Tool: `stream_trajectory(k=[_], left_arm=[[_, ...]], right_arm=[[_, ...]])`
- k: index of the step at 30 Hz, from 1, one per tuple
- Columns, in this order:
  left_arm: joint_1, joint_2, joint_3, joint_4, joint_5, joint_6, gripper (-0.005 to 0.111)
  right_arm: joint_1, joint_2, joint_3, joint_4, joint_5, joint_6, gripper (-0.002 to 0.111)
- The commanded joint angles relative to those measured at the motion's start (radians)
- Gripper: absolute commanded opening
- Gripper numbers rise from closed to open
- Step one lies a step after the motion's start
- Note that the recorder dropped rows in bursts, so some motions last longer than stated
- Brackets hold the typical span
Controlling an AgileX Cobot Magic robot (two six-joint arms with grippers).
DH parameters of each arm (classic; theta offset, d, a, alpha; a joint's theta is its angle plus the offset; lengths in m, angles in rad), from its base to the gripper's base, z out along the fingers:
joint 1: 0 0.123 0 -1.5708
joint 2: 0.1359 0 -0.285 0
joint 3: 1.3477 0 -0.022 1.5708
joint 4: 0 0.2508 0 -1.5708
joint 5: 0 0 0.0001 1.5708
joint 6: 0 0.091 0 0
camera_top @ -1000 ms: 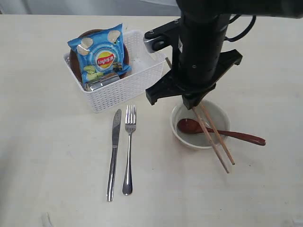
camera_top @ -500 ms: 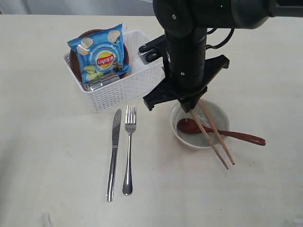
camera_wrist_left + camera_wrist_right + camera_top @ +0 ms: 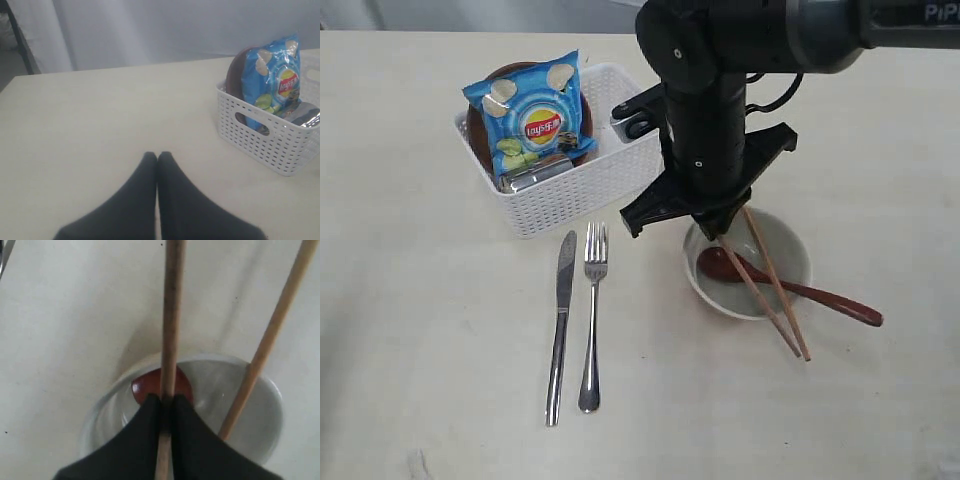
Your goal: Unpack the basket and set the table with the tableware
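The chopsticks run long-axis from the right gripper down across the bowl, slanting to the near right. Their tips reach the table just past the bowl's near-right rim. The right gripper is clenched on one of them. The right wrist view shows one stick pinched between the fingertips, while the other runs alongside with its lower end hidden behind a finger.

The red-brown spoon has its head inside the bowl. Its handle sticks out over the right rim and points right and slightly near.

Left of the bowl, the knife and fork lie side by side and parallel, with the knife on the left. Both long axes run near to far, with blade and tines pointing far, toward the basket.

The basket sits at the far left, set diagonally. Inside it a blue chips bag stands upright against a dark brown plate, which is on edge. A steel cup lies on its side in front of the bag.

The left gripper is closed on nothing, over bare table well left of the basket.

The tabletop is pale beige and lightly scuffed, and a plain grey-white backdrop hangs beyond its far edge.
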Motion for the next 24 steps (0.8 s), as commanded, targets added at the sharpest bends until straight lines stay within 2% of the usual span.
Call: stream_trajectory(k=[1,7,12,14,20,24], left_arm=[[0.004,-0.005,0.003,0.0,-0.007,0.002,0.0],[0.004,-0.005,0.003,0.0,-0.007,0.002,0.0],[0.004,-0.005,0.003,0.0,-0.007,0.002,0.0],[0.004,-0.005,0.003,0.0,-0.007,0.002,0.0],[0.004,-0.005,0.003,0.0,-0.007,0.002,0.0],[0.004,-0.005,0.003,0.0,-0.007,0.002,0.0]], right_arm=[[-0.004,0.002,-0.006,-0.01,-0.02,0.011,0.0],[-0.004,0.002,-0.006,-0.01,-0.02,0.011,0.002],[-0.004,0.002,-0.006,-0.014,-0.018,0.011,0.034],[-0.004,0.002,-0.01,-0.032,-0.013,0.03,0.04],[-0.004,-0.002,-0.084,-0.037,0.019,0.037,0.035],[-0.002,-0.032,-0.127,0.016,0.03,-0.034,0.035]])
